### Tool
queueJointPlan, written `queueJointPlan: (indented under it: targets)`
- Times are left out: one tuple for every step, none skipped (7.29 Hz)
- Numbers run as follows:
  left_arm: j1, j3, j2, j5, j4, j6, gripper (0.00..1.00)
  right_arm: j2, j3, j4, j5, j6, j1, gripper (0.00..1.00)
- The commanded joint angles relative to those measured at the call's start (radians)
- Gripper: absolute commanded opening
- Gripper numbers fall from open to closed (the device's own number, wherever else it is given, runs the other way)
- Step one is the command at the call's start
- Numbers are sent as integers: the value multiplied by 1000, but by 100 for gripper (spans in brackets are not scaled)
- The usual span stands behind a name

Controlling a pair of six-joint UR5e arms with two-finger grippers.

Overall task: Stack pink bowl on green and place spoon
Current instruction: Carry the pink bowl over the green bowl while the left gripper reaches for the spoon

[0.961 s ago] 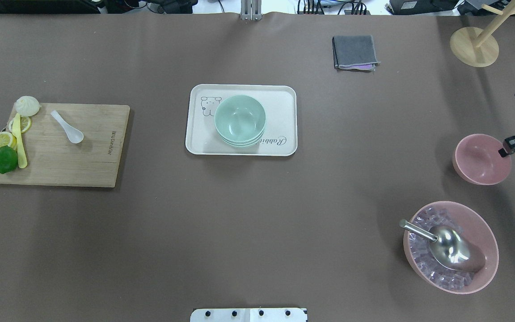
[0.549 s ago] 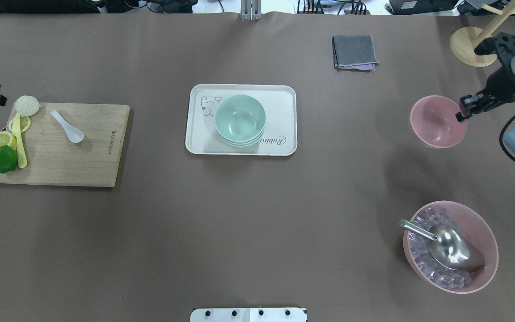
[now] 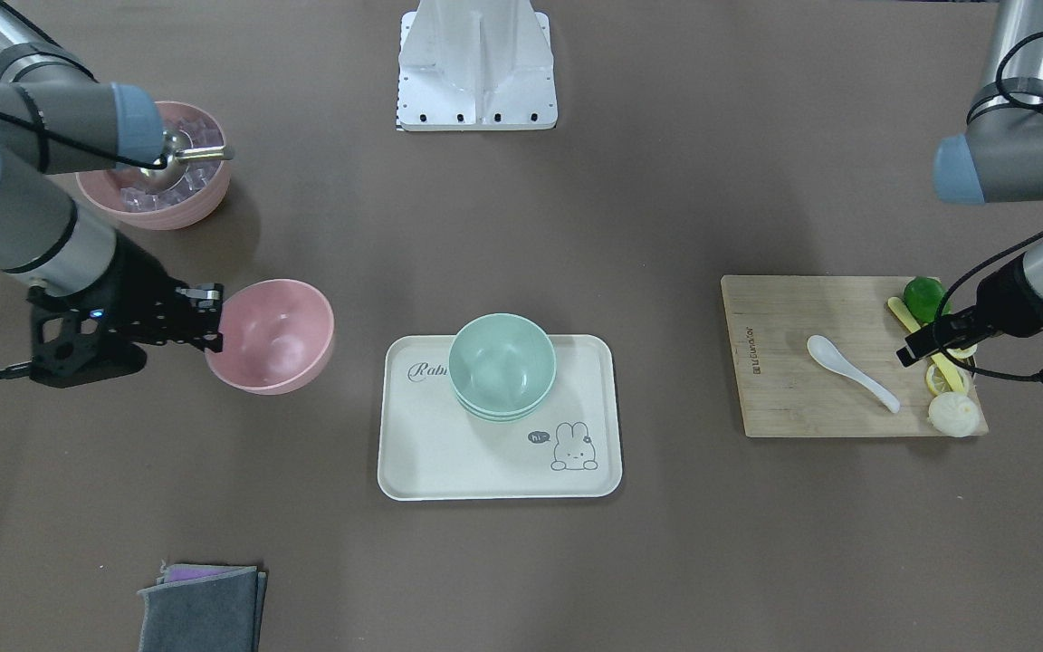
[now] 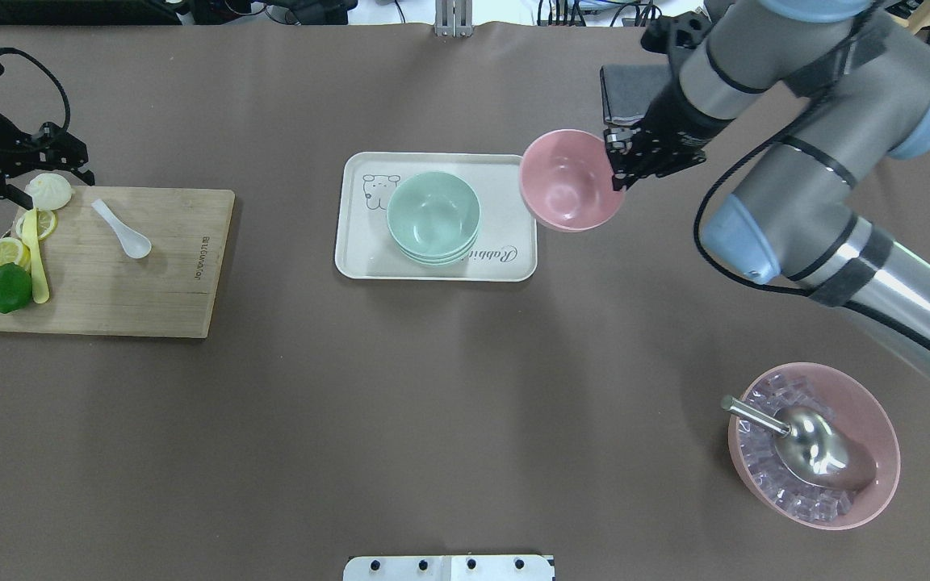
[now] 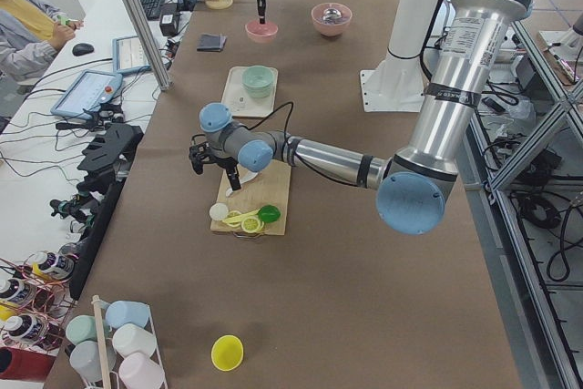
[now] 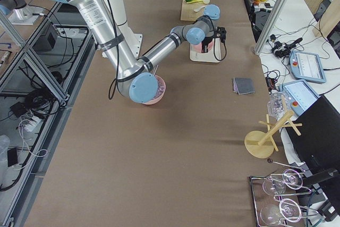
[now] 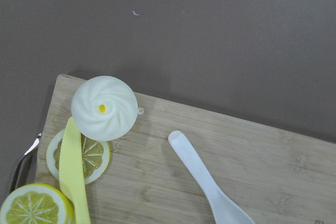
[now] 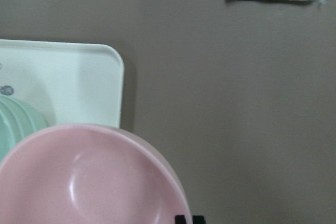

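My right gripper [image 4: 618,167] is shut on the rim of the pink bowl [image 4: 568,182] and holds it in the air just right of the white tray [image 4: 505,173]. The bowl fills the lower left of the right wrist view [image 8: 89,182] and shows in the front view [image 3: 272,335]. A stack of green bowls [image 4: 433,216] stands on the tray [image 3: 449,453]. The white spoon [image 4: 122,230] lies on the wooden board [image 4: 158,290]. My left gripper [image 4: 69,165] hovers over the board's far left corner, open and empty. The spoon also shows in the left wrist view [image 7: 205,182].
On the board's left side lie a white bun [image 4: 50,190], lemon slices [image 4: 5,253], a lime [image 4: 9,287] and a yellow knife [image 4: 37,258]. A large pink bowl of ice with a metal scoop [image 4: 812,445] stands front right. A grey cloth [image 3: 200,607] lies beyond the tray.
My right arm has carried the pink bowl from the table's right edge leftward to the tray's right side. My left gripper has come in from the left edge to the board.
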Motion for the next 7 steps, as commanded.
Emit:
queueJointPlan:
  targets:
    - [48,59,-39,36,-6,-142,89,191,-125,6,-83,176,-88,0]
    - [81,79,-54,65,-8,-160,85,226,-160,8,-103,192,-104,0]
    - [94,87,-57,78,-8,-161,79,228,-163,14,-117,198,-119,0]
    - [106,89,-59,78,-8,-167,66,237,-187,54,-139,236,-133,0]
    - [117,92,-60,78,-9,-167,55,243,-233,131,-141,278,-140,0]
    - [117,93,-60,79,-9,-167,48,244,-237,140,-141,287,-141,0]
    - [118,96,-60,79,-9,-169,41,244,-237,140,-143,287,-141,0]
